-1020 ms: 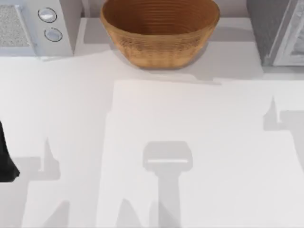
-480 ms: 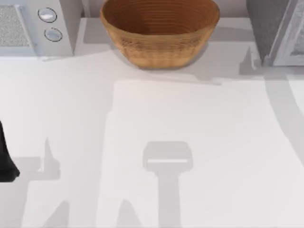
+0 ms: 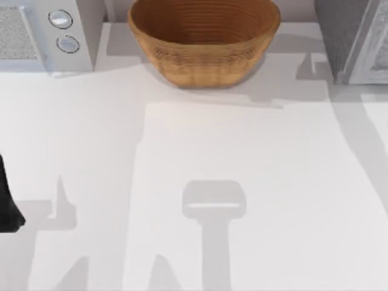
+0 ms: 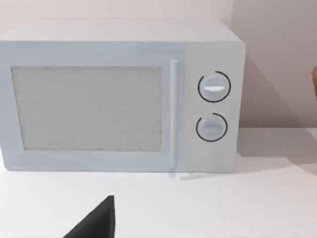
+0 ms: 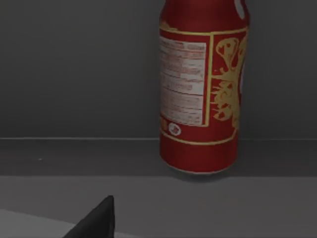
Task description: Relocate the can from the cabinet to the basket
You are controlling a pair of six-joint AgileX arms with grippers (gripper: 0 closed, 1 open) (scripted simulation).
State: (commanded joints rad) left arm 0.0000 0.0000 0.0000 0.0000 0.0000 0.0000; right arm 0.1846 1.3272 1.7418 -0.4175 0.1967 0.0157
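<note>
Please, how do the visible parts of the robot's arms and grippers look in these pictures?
Little shows. The left arm is a matte black, rounded piece at the table's left edge. Each wrist view shows one dark, pointed, wedge-shaped fingertip: left, right. No cables or markings are visible.

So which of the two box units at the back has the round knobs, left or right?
The white appliance at the table's left; two round knobs sit beside its door. The dark grey cabinet at the right shows none.

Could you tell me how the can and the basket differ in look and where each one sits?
The can is red with yellow print and smooth sides; the basket is tan woven wicker with ribbed rings. The can stands upright inside the dark cabinet; the basket sits in the open on the table. Both are round.
</note>
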